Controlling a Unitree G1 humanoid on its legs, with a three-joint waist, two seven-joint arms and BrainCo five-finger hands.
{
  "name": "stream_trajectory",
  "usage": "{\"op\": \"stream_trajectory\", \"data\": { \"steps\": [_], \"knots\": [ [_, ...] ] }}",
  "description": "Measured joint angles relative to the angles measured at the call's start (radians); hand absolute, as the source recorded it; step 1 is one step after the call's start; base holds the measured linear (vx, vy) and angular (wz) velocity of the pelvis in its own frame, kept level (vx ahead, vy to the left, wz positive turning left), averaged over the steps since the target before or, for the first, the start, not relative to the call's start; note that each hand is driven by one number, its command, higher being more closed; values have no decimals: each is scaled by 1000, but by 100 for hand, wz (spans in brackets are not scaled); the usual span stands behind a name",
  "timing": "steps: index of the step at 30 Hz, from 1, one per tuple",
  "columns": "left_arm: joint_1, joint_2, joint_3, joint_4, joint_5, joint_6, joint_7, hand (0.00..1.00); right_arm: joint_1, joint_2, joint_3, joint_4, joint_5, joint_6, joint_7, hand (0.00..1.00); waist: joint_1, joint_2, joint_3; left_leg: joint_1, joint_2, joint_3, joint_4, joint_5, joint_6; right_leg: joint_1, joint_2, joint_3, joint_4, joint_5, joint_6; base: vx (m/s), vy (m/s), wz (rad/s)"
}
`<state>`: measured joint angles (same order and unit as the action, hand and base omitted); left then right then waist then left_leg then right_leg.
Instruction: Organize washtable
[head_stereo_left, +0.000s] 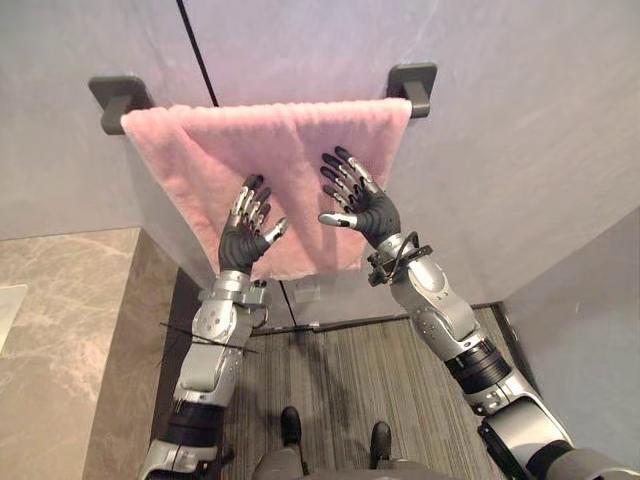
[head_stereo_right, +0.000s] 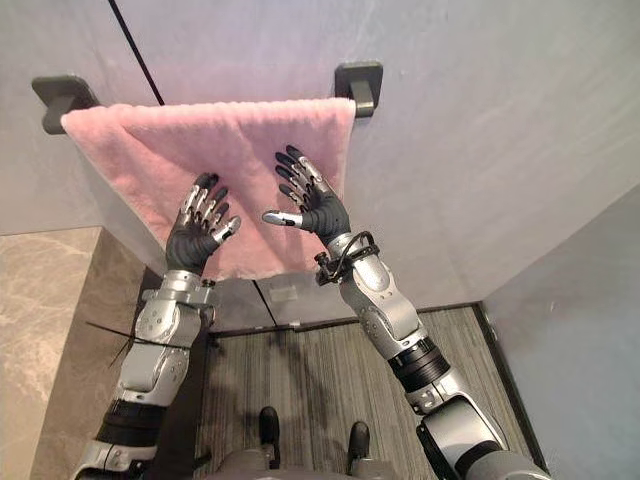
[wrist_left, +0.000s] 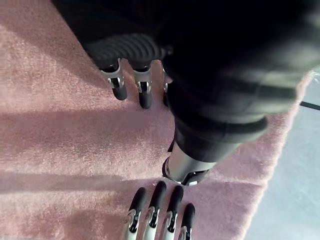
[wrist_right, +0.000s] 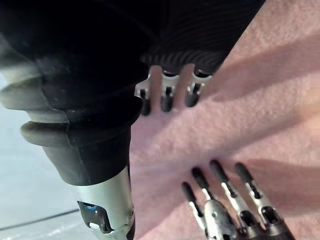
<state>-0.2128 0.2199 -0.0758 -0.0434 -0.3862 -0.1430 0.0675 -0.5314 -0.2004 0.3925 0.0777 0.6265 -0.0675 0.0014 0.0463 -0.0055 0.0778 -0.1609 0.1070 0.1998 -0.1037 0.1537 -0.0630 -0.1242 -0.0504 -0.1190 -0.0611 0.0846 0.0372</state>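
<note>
Our left robot hand (head_stereo_left: 245, 235) is raised with its fingers (wrist_left: 120, 86) straight and slightly spread, thumb out to the side, holding nothing. It is held palm-first against the lower left part of the pink towel (head_stereo_left: 200, 150). The fingertips are very close to the cloth, but we cannot tell whether they press on it. Our right robot hand (head_stereo_left: 360, 205) is just beside it and a little higher, over the right part of the towel. It is opened wide, with fingers (wrist_right: 167, 97) fanned out, thumb pointing toward the left hand, and nothing in its grasp. We cannot tell whether it touches the cloth either. The two hands are close but apart.

The towel hangs draped over a rail on the wall, spread flat between the left bracket (head_stereo_left: 118, 97) and the right bracket (head_stereo_left: 413, 85), both dark. Its lower edge slants, hanging lower toward the left. Below and to the left we see a stone-patterned surface (head_stereo_left: 60, 320), and a striped floor (head_stereo_left: 350, 380) lies under the arms
</note>
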Motion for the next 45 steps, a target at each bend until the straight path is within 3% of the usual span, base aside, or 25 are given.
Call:
{"op": "stream_trajectory", "data": {
  "steps": [6,14,21,32,40,45],
  "knots": [
    [-22,-3,36,104,1,8,27,0,105,47,-111,6,-11,-1,-23,0,-1,-14,19,1,3,15,1,0,1,-5,0,17,1,1,-1,15,12,-6],
    [161,-90,313,123,4,11,38,0,450,78,-443,7,-69,4,-49,0,-10,-16,22,22,2,24,0,-1,-1,3,1,25,7,-7,-7,4,4,-5],
    [378,-184,444,132,3,22,40,0,593,161,-684,6,-119,8,-92,0,-30,-16,22,38,-4,13,0,-13,-11,23,-6,12,4,-18,3,-15,13,6],
    [515,-274,441,220,1,44,21,0,745,272,-799,24,-159,5,-183,0,-31,-7,3,106,-8,2,0,-18,-8,110,-17,-9,-16,-22,5,32,3,5],
    [543,-295,384,484,4,70,20,0,840,279,-825,161,-205,-2,-243,0,-31,21,-39,194,-2,24,0,-48,-11,190,-17,-16,-8,-51,10,12,-4,-1],
    [542,-295,380,733,-1,84,22,0,870,283,-836,402,-204,-3,-260,0,-32,26,-58,217,-2,29,0,-56,-11,205,-18,-18,8,-66,9,0,0,0]
  ]
}}
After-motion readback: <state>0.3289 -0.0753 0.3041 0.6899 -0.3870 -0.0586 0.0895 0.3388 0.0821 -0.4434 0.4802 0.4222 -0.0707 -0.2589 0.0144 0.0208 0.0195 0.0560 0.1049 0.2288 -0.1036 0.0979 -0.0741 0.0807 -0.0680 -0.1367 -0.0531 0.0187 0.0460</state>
